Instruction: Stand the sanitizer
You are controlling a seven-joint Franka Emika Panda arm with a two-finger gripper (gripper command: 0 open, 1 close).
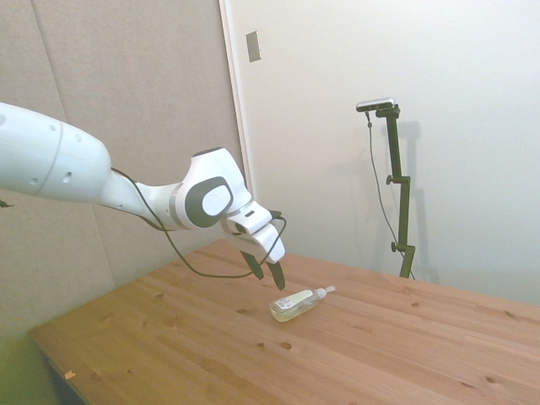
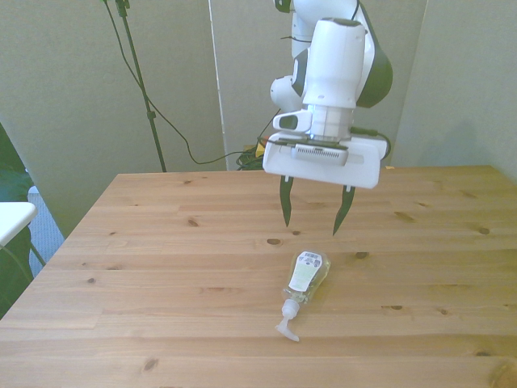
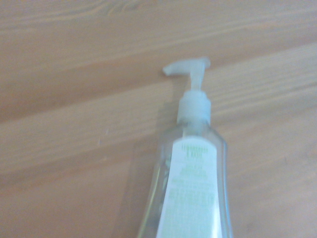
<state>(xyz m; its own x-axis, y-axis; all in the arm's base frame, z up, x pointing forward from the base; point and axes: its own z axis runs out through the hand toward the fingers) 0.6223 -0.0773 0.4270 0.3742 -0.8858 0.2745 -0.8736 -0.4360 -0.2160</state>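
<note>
The sanitizer [image 2: 304, 277] lies flat on its side on the wooden table [image 2: 161, 242], label up, a small clear bottle with yellowish liquid and a white pump top pointing toward the table's near edge in the front view. In the side view the sanitizer [image 1: 297, 304] rests mid-table. My gripper [image 2: 313, 217] hangs open a little above the table, just behind the bottle's base, fingers apart and pointing down with nothing between them. From the side the gripper [image 1: 267, 272] is left of the bottle. The wrist view shows the sanitizer [image 3: 190, 183] close up, pump and label in sight.
Bare wooden planks surround the bottle on all sides. A white object [image 2: 12, 220] pokes in beyond the table's edge at the front view's left. Walls and panels stand behind the table.
</note>
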